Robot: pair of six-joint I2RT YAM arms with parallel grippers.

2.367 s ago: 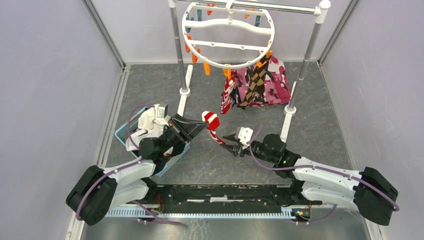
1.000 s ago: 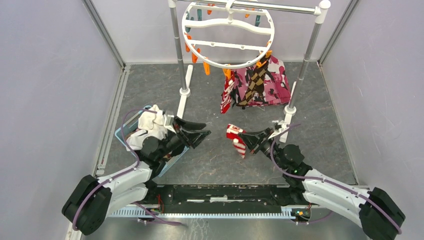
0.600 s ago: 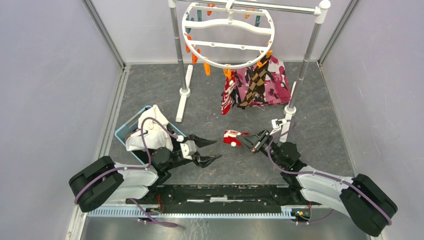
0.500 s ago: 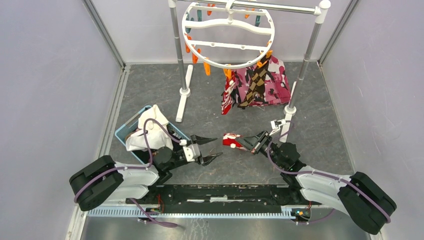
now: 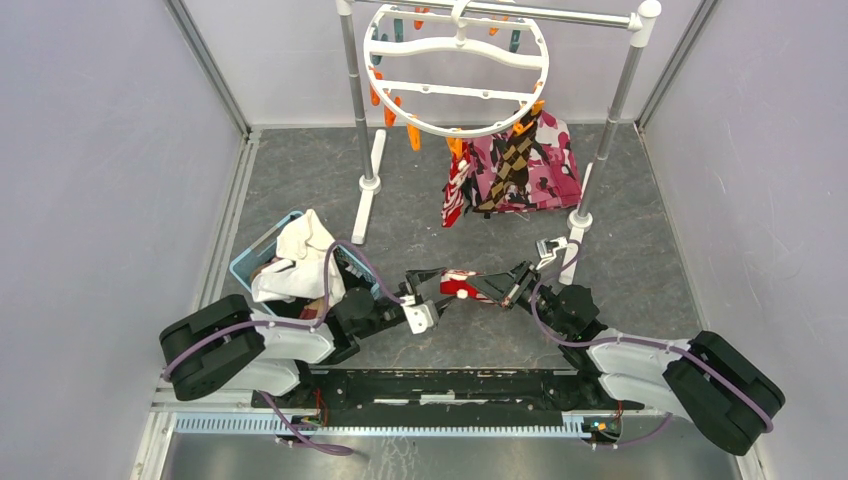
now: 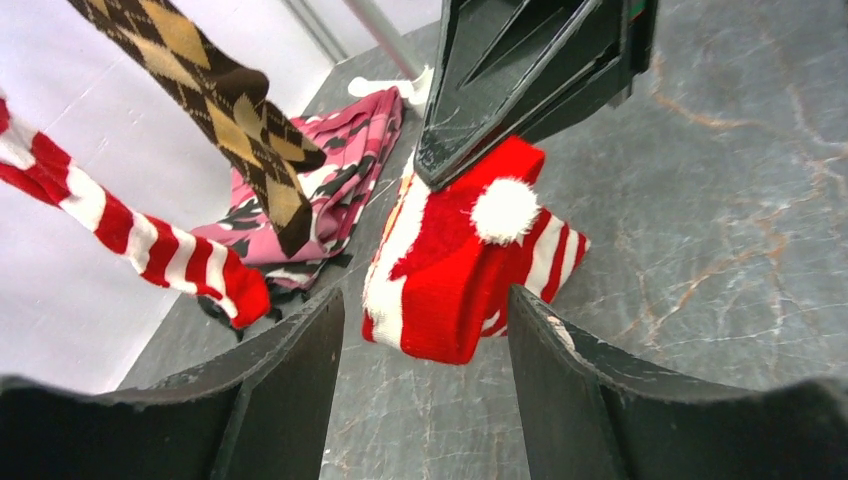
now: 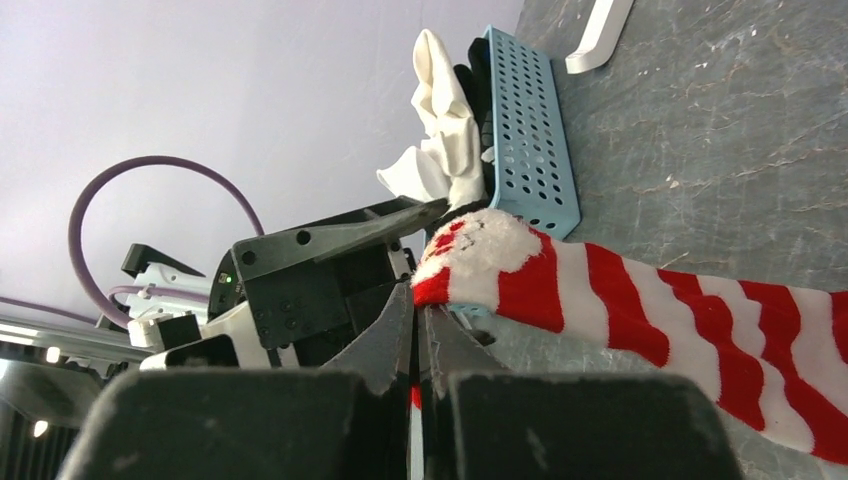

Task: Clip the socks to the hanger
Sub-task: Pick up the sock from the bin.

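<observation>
A red-and-white striped sock [image 5: 462, 283] with a white pom-pom is pinched at its cuff by my right gripper [image 5: 492, 286], which is shut on it [image 7: 415, 300]. The striped leg of the sock [image 7: 640, 310] hangs down towards the floor. My left gripper [image 5: 436, 292] is open, its jaws either side of the sock's red end [image 6: 450, 290] without touching it. The white round hanger [image 5: 455, 70] hangs from the rail at the back. Under it hang an argyle sock [image 5: 510, 160] and a striped sock [image 5: 457, 190].
A blue perforated basket [image 5: 250, 262] with a white cloth [image 5: 300, 250] sits at the left, close behind my left arm. A pink camouflage cloth [image 5: 550, 165] lies under the hanger. The rail's two poles [image 5: 357, 100] stand on white feet on the grey floor.
My left gripper has swung right and low until its open jaws straddle the sock's end. My right gripper has turned and shifted slightly right, and the sock now hangs down from it.
</observation>
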